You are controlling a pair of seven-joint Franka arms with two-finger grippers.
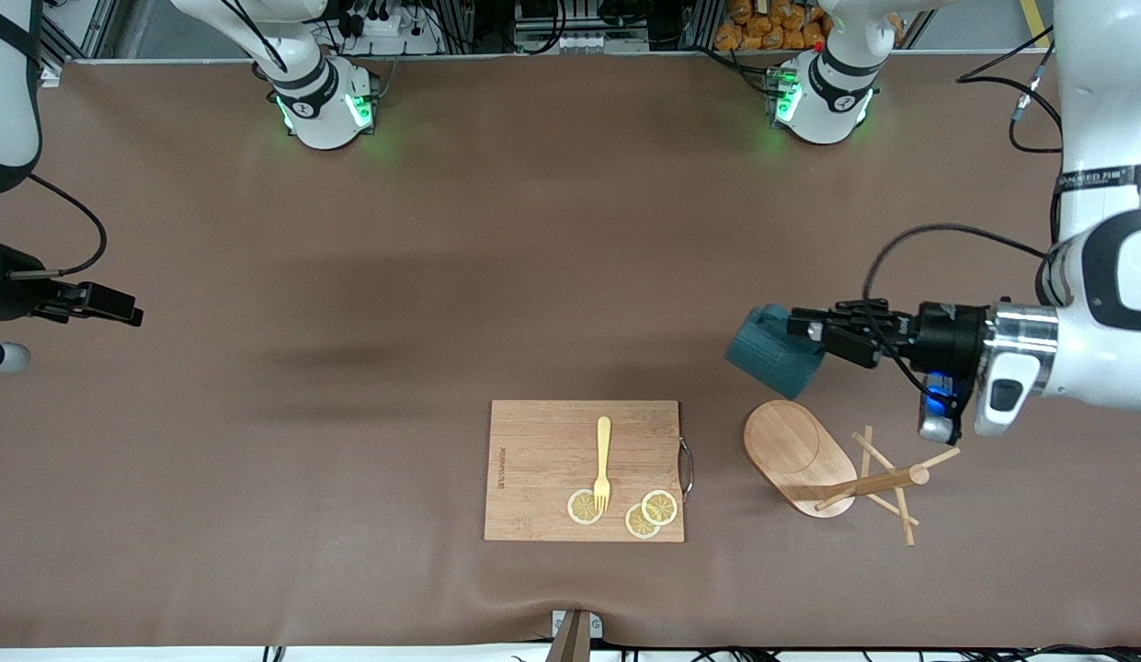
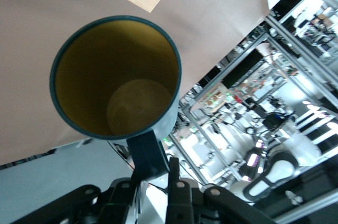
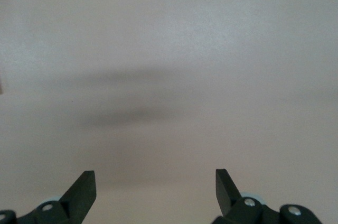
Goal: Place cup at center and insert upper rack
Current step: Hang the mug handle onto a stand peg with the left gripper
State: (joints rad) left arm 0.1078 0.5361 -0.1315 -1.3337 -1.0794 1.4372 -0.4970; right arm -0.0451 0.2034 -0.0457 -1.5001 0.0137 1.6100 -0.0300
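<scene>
With the left gripper (image 1: pixel 803 328) clamped on the handle of the cup (image 1: pixel 772 349), held tilted in the air high over the table behind the toppled upper rack (image 1: pixel 832 465), it should be levelled before lowering, while the spread-fingered right gripper (image 3: pixel 154 187) waits over bare table well away from the rack

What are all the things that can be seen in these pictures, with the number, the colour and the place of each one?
cup: one, dark teal with a yellowish inside, held tilted in the air by its handle, over the table near the mug tree.
mug tree: one, light bamboo, lying on its side toward the left arm's end of the table, beside the cutting board.
cutting board: one, light wood, near the front edge of the table.
fork: one, yellow, on the cutting board.
lemon slices: three, yellow, on the cutting board around the fork's tines.
table: one, brown.
left gripper: one, black, shut on the cup's handle.
right gripper: one, black, open, waiting over bare table at the right arm's end.
</scene>
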